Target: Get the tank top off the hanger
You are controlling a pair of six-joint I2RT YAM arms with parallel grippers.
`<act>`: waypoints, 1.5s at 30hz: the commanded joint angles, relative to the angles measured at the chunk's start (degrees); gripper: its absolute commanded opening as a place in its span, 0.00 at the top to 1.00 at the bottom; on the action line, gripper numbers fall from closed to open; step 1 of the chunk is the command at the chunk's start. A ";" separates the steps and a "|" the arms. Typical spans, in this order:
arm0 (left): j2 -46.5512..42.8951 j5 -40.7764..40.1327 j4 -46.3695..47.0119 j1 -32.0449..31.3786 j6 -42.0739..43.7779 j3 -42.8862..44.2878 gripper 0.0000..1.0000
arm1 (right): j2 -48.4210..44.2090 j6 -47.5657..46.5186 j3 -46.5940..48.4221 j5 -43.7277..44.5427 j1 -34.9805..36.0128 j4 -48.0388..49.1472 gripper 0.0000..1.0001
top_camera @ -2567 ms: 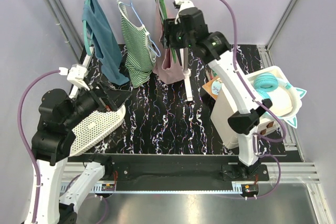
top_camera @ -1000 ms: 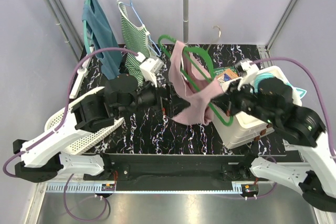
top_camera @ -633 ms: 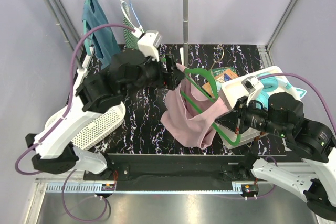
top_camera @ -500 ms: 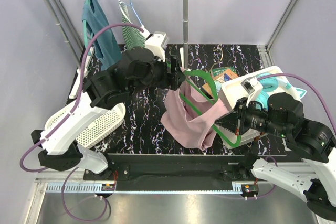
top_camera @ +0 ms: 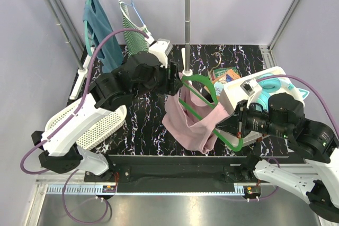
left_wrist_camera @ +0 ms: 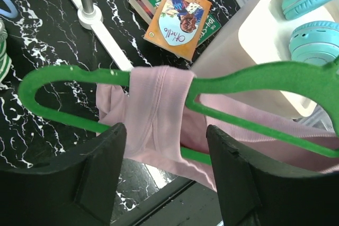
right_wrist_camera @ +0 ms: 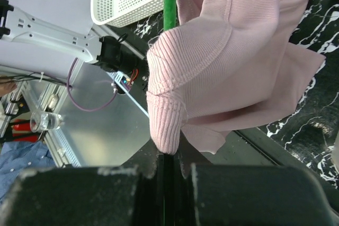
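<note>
right claw [right_wrist_camera: 165,175] clamped on green hanger [left_wrist_camera: 254,75]; left claw [left_wrist_camera: 166,170] apart, straddling pink tank top [left_wrist_camera: 159,112] strap.

Black tabletop [top_camera: 148,125], veined in white like marble, and the load on it.

At the left edge, a white perforated basket [top_camera: 95,125], lying low and tilted. Toward the back, the clothes rack's white feet [left_wrist_camera: 114,51], each under an upright metal post. Just right of the middle foot, a small stack of books [left_wrist_camera: 177,17] (orange cover uppermost, askew over a green one). On the right side, just beside the books, a white bin [left_wrist_camera: 249,51].
</note>
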 commanded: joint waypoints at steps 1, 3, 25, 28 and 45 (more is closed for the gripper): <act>0.98 1.17 1.35 1.51 1.54 0.11 0.41 | -0.44 0.93 2.04 -3.87 0.30 4.06 1.00; 1.60 1.61 1.35 2.48 1.80 0.55 0.56 | -0.79 1.19 2.04 -4.23 0.38 3.79 1.00; -2.97 5.31 1.17 12.31 -0.66 -1.64 1.00 | -6.76 3.83 -1.65 -7.99 0.30 0.89 1.00; -5.43 4.95 1.26 15.91 -2.41 -4.53 1.00 | -8.43 4.71 -2.44 -11.15 0.39 1.41 1.00; -8.95 6.62 1.35 22.87 -7.78 -13.69 1.00 | -11.25 5.24 -2.80 -2.21 0.30 13.81 1.00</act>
